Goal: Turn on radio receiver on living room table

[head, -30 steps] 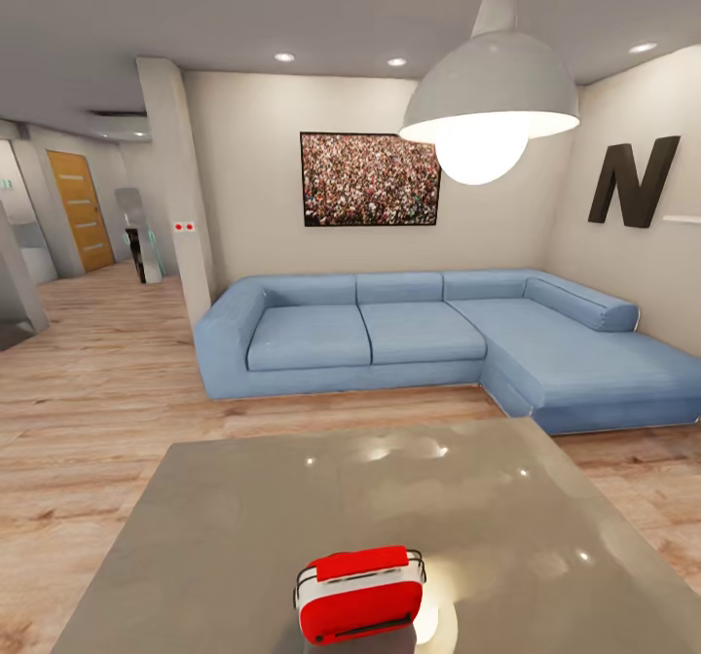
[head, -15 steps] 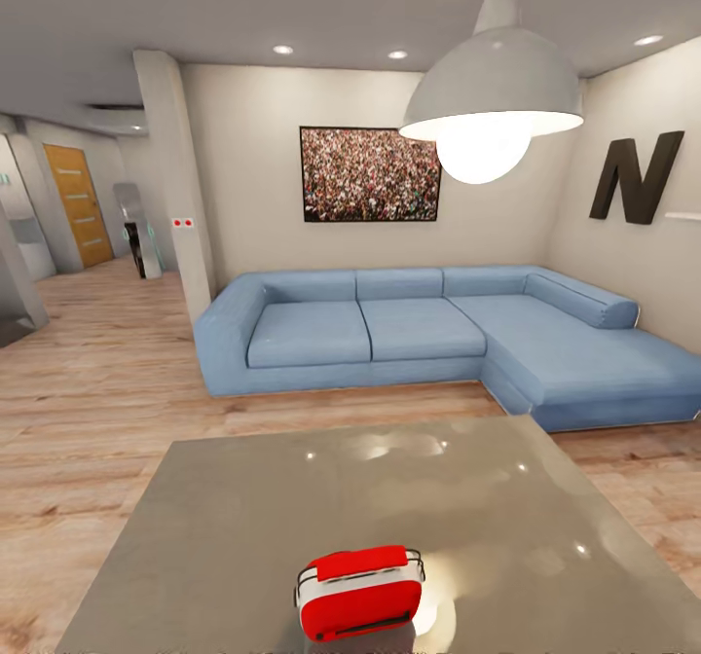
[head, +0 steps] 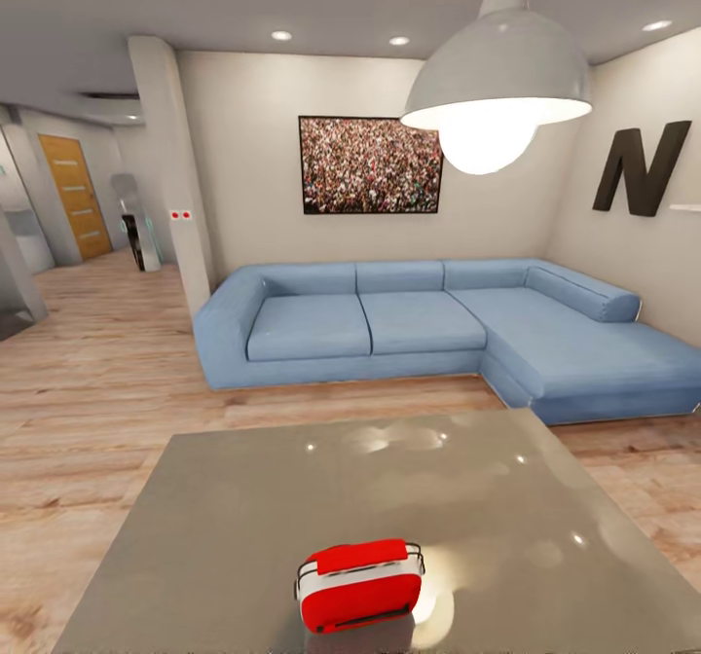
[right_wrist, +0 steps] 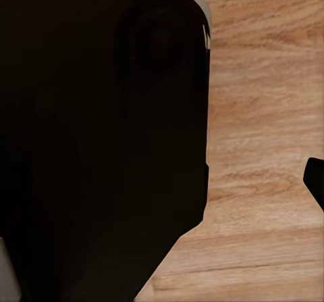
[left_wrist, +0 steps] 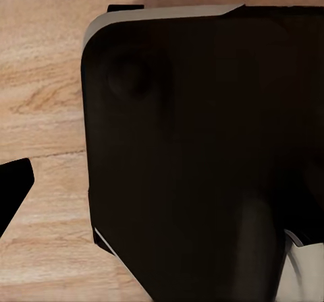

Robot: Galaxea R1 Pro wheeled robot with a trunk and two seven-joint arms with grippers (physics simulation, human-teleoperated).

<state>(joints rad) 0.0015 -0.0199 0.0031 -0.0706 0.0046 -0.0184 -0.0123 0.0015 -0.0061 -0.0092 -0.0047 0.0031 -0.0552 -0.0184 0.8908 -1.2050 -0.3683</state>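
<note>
Table (head: pixel 243 527) near edge holds radio receiver (head: pixel 359 584).

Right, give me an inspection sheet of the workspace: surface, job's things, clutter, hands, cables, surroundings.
Surface: the table, glossy grey top mirroring the ceiling lights, standing on the wood plank floor.
Job's things: the radio receiver, red with a white band and a thin wire handle, upright near the table's near edge.
Clutter: nothing seen on the table besides the radio.
Hands: wrist views show a dark body over plank floor; whether the hands are open or shut cannot be told.
Cables: nothing seen.
Surroundings: blue corner sofa beyond the table, crowd picture on the wall above it, lit pendant lamp, black letter N, orange door down the hallway.
</note>
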